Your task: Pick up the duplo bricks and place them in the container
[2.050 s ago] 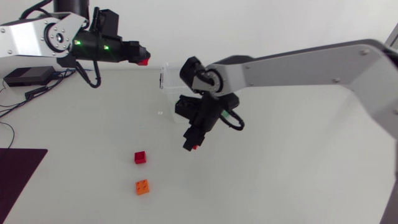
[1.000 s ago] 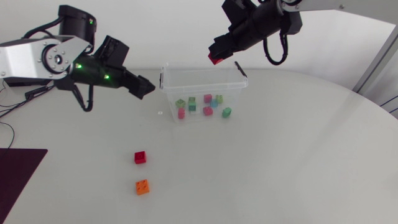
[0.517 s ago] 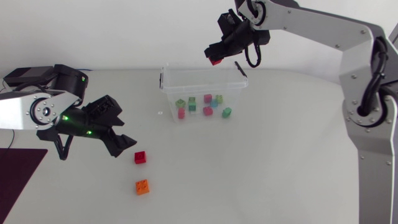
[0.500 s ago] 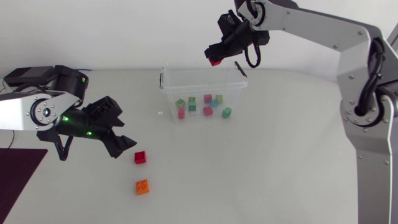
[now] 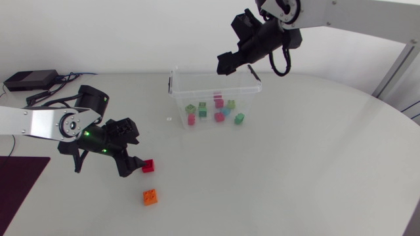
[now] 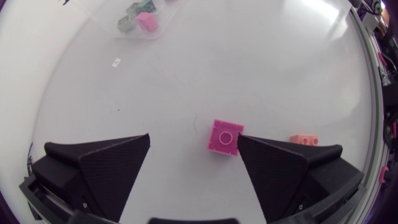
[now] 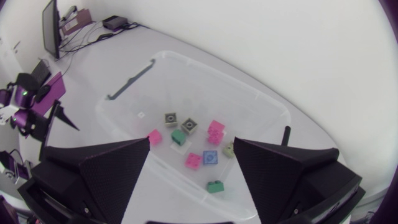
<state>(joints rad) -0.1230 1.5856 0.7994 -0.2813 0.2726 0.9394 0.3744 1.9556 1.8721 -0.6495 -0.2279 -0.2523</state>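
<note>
A red duplo brick (image 5: 148, 166) lies on the white table, and an orange brick (image 5: 150, 196) lies a little nearer the front edge. My left gripper (image 5: 136, 165) hovers low over the red brick, open. In the left wrist view that brick (image 6: 224, 137) sits between the spread fingers, close to one of them, with the orange brick (image 6: 305, 139) beyond that finger. The clear container (image 5: 249, 92) at the back holds several coloured bricks (image 7: 186, 134). My right gripper (image 5: 225, 65) hangs above its far rim, open and empty (image 7: 191, 149).
A black box with cables (image 5: 29, 80) sits at the back left. A dark mat (image 5: 16, 180) covers the left front corner. A small white tag (image 5: 168, 119) lies on the table just left of the container.
My right gripper has opened above the container and no longer holds the red brick it carried. My left arm has swung down from beside the container to the red brick on the table.
</note>
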